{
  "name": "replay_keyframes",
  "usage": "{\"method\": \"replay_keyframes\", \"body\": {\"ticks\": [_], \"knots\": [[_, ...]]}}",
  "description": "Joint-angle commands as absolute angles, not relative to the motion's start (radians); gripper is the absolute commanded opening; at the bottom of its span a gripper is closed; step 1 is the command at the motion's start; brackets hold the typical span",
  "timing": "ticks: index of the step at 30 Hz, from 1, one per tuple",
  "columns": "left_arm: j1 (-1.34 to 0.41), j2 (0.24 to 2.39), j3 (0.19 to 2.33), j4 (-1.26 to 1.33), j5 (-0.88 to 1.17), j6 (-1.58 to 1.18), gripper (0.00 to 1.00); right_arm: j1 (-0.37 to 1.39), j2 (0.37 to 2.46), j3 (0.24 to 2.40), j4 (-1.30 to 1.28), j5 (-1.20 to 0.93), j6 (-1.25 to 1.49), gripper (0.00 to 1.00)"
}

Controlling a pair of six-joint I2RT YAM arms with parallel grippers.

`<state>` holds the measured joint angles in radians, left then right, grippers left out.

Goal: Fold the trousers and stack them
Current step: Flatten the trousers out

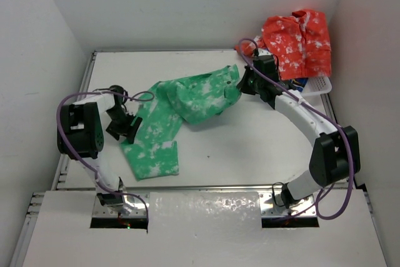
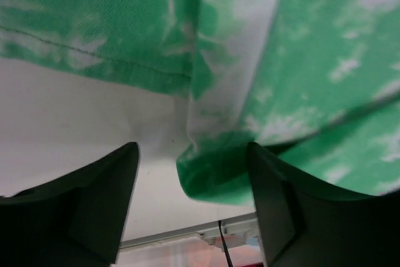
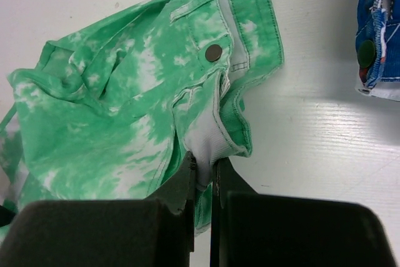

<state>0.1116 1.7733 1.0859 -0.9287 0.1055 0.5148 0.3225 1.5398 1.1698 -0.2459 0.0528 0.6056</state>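
Green blotched trousers (image 1: 194, 98) are lying bunched on the white tabletop (image 1: 250, 148), one leg stretching toward the near left. The right jaws are clenching the fly edge just below the button (image 3: 214, 52). The left jaws are standing released, a rolled cloth edge between them.

My trousers (image 1: 156, 136) are bright green with white blotches, their button (image 3: 214, 52) dull brown. The garment (image 1: 297, 42) is green, blotched white. The worktop (image 1: 250, 148) is white; my left pincer (image 2: 190, 154) and right pincer (image 3: 204, 164) are black.
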Motion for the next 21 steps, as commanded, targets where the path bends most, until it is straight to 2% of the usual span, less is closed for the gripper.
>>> {"method": "replay_keyframes", "body": {"ticks": [1,4,5,6,10,14,18,21], "knots": [[0.11,1.804,1.048,-0.887,0.008,0.517,0.64,0.321,1.488,1.221,-0.215,0.094,0.571,0.0],[0.112,1.804,1.026,-0.879,0.049,0.528,0.38,0.319,1.491,1.227,-0.219,0.106,0.549,0.0],[0.117,1.807,1.035,-0.882,0.084,0.528,0.07,0.315,1.497,1.232,-0.221,0.106,0.549,0.0],[0.118,1.812,1.045,-0.882,0.095,0.528,0.0,0.301,1.502,1.236,-0.227,0.104,0.549,0.0],[0.158,1.819,1.168,-0.859,0.031,0.535,0.0,0.262,1.534,1.318,-0.25,0.074,0.531,0.0],[0.209,1.815,1.526,-0.838,-0.128,0.584,0.0,0.238,1.568,1.426,-0.311,0.064,0.488,0.0],[0.235,1.835,1.951,-0.88,-0.095,0.638,0.0,0.235,1.543,1.512,-0.351,0.075,0.448,0.0],[0.235,1.822,2.081,-0.903,-0.023,0.683,0.0,0.233,1.471,1.479,-0.347,0.092,0.443,0.0]]}}
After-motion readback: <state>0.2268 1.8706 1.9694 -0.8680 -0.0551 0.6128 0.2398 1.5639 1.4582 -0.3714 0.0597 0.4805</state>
